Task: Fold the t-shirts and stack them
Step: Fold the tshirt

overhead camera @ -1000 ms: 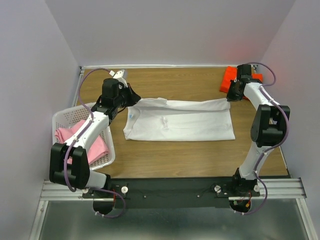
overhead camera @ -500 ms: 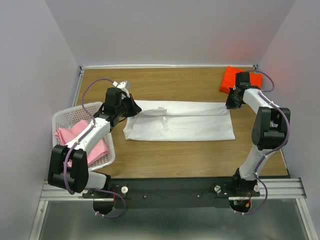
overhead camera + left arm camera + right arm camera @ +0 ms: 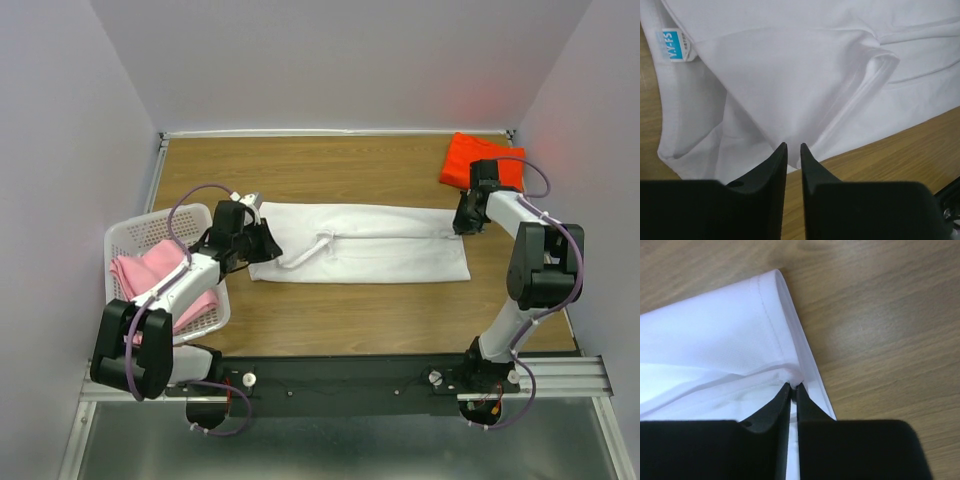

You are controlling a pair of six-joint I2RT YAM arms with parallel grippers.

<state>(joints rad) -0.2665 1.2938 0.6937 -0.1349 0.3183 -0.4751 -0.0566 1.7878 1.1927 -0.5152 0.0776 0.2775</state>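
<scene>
The white t-shirt point(image 3: 370, 250) lies on the table as a long folded band, its label end point(image 3: 675, 45) on the left. My left gripper point(image 3: 268, 243) sits low at the band's left near corner. Its jaws point(image 3: 792, 145) stand a narrow gap apart with no cloth between them. At the band's right end, my right gripper point(image 3: 462, 222) has its tips point(image 3: 793, 385) pinched on a small bunch of the white t-shirt point(image 3: 715, 325) beside the hem. The orange-red t-shirt point(image 3: 482, 158) lies folded at the far right corner. The pink t-shirt point(image 3: 150, 272) is in the basket.
A white lattice basket point(image 3: 128, 235) stands at the left table edge, right beside my left arm. Walls close in the table on the left, back and right. Bare wood point(image 3: 350, 320) lies between the white t-shirt and the arm bases.
Both grippers came toward the near side, carrying the white t-shirt's raised edge down. The left jaws have parted slightly. The right arm now covers less of the orange-red t-shirt.
</scene>
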